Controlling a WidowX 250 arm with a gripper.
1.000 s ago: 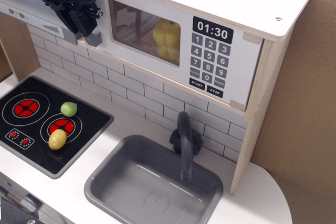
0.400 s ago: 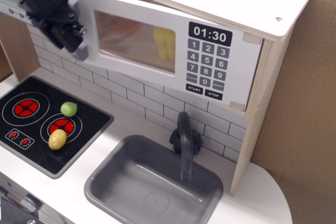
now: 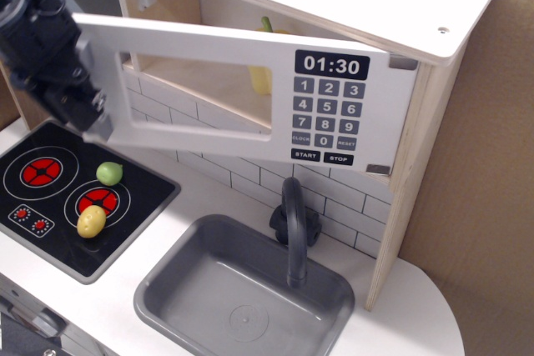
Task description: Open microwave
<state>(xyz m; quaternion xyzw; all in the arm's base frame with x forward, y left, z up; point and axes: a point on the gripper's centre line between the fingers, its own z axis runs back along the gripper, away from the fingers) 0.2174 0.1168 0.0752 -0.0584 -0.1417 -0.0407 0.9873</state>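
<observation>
The pale wood microwave (image 3: 434,31) sits high over the counter. Its white door (image 3: 192,39) with the clear window stands swung out to the left, hinged at the right beside the black keypad (image 3: 327,121) and the 01:30 clock. A yellow toy pepper (image 3: 261,79) shows inside. My black gripper (image 3: 83,106) is at the door's left edge and is shut on the grey bar handle (image 3: 98,127), most of which it hides.
A black toy hob (image 3: 50,206) at lower left carries a green ball (image 3: 109,172) and a yellow ball (image 3: 92,221). A grey sink (image 3: 167,306) with a dark tap (image 3: 292,223) lies below the door. Cardboard stands at the right.
The microwave door has swung from shut to well open. My gripper has moved left with the handle held in it.
</observation>
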